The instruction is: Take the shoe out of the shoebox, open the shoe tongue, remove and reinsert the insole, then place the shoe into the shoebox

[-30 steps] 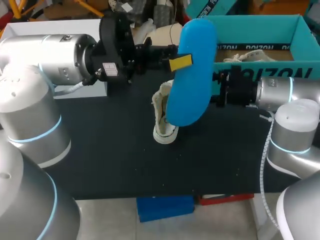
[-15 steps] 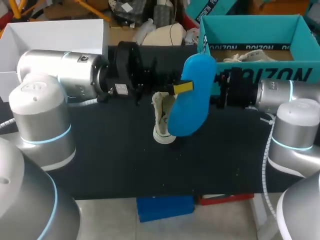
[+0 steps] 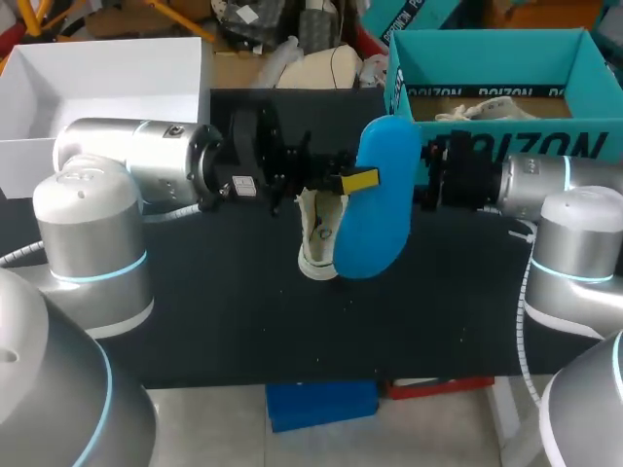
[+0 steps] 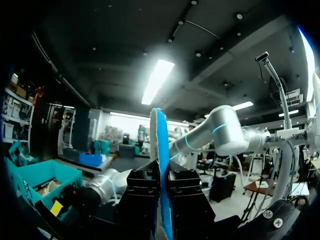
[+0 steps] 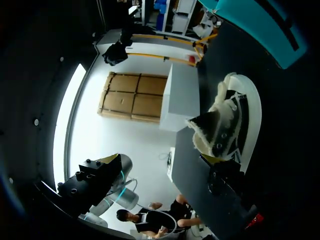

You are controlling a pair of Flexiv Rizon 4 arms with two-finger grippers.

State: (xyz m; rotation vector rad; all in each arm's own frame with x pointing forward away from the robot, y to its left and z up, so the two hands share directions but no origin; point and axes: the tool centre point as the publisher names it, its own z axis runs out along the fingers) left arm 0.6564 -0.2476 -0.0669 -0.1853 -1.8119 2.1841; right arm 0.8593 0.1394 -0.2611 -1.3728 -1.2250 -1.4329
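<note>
In the head view, the insole (image 3: 378,209), pinched between the left gripper's (image 3: 364,181) fingers (image 3: 358,179), hid most of the shoe (image 3: 313,233) just past them. It also hid the front of the right gripper (image 5: 224,174). From the left wrist, the insole's lower end was lost between those fingers. Whether the right gripper gripped the shoe was too dark to tell. The picture's edge cut off the shoebox (image 3: 487,37).

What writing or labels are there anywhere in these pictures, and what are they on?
Shoebox outer wall: big dark lettering, partly hidden behind the right arm and blue insole; not readable whole.
Shoebox inner wall: small lettering, blurred.
Left arm, near the wrist: white label, too small to read.
</note>
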